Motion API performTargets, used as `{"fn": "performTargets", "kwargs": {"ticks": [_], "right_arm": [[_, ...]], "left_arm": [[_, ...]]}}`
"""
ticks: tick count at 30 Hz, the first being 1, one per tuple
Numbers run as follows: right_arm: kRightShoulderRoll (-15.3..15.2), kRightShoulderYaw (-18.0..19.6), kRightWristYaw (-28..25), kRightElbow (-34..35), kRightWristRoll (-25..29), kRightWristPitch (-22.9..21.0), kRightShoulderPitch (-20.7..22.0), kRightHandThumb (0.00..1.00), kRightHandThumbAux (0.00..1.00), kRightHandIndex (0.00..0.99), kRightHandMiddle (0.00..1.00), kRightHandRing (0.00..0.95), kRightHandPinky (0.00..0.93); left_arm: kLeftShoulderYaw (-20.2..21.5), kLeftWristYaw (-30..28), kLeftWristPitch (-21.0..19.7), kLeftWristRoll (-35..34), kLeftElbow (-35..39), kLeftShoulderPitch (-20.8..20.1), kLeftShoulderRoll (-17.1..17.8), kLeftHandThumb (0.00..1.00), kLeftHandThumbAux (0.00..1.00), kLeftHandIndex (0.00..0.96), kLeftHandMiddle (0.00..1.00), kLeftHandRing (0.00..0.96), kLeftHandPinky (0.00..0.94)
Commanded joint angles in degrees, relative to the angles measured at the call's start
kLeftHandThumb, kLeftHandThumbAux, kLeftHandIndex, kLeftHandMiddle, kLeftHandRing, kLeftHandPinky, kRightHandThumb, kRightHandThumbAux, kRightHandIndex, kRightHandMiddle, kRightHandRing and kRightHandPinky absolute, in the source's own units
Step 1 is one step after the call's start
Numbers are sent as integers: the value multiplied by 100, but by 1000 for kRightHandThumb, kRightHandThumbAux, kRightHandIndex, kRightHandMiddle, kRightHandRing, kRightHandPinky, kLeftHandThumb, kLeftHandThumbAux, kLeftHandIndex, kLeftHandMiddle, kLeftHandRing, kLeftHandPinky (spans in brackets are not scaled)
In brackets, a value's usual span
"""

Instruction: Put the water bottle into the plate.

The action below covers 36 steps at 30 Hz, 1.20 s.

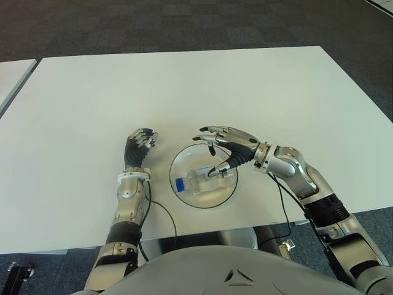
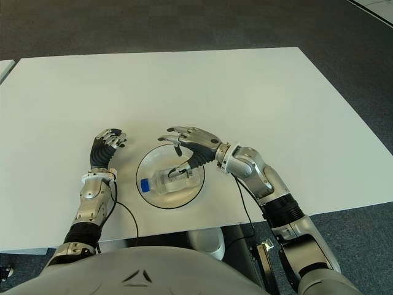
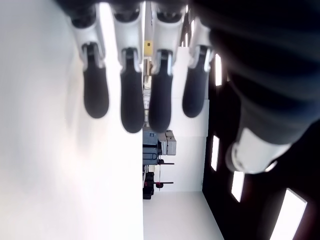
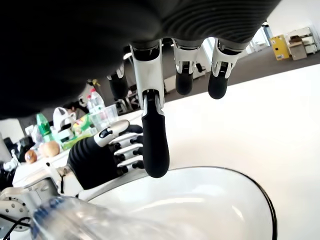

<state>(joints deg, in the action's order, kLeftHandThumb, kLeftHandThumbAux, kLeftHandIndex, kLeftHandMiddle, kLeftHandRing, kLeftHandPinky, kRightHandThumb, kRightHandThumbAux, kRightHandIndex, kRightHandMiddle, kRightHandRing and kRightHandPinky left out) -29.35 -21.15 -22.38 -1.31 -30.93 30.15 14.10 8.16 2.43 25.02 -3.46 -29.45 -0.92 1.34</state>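
A clear water bottle (image 1: pixel 206 180) with a blue cap lies on its side inside the glass plate (image 1: pixel 202 201), cap pointing to my left. My right hand (image 1: pixel 215 152) hovers over the plate's far right part, open, with its fingers (image 4: pixel 155 145) spread above the bottle. Its thumb shows right over the bottle's body; I cannot tell whether they touch. The right wrist view shows the bottle (image 4: pixel 60 215) low in the plate (image 4: pixel 240 200). My left hand (image 1: pixel 140 142) shows just left of the plate, fingers (image 3: pixel 131 100) relaxed and holding nothing.
The plate sits near the front edge of a wide white table (image 1: pixel 196 92). A black cable (image 1: pixel 163 212) runs over that edge by my left forearm. A second white table (image 1: pixel 12 77) shows at far left, with dark carpet beyond.
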Motion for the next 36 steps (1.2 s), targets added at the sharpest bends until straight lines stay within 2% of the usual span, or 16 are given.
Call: {"fn": "performTargets", "kwargs": {"ticks": [1, 27, 31, 35, 36], "right_arm": [[49, 3, 80, -80, 90, 84, -24, 412, 179, 0, 0, 0, 0], [201, 5, 188, -138, 165, 61, -93, 434, 182, 0, 0, 0, 0], [243, 59, 236, -127, 286, 50, -121, 423, 199, 0, 0, 0, 0], [338, 170, 285, -83, 537, -48, -188, 406, 256, 0, 0, 0, 0], [368, 201, 301, -62, 589, -88, -207, 385, 298, 0, 0, 0, 0]], "left_arm": [[12, -7, -117, -30, -74, 116, -48, 834, 676, 416, 473, 501, 499], [-15, 45, -92, 78, -47, 136, -7, 835, 675, 424, 468, 502, 500], [-14, 42, -85, 76, -42, 139, -7, 835, 675, 423, 469, 505, 505], [-10, 38, -81, 67, -37, 142, -12, 835, 675, 422, 471, 505, 504], [-7, 36, -81, 63, -35, 145, -11, 835, 675, 422, 470, 505, 503]]}}
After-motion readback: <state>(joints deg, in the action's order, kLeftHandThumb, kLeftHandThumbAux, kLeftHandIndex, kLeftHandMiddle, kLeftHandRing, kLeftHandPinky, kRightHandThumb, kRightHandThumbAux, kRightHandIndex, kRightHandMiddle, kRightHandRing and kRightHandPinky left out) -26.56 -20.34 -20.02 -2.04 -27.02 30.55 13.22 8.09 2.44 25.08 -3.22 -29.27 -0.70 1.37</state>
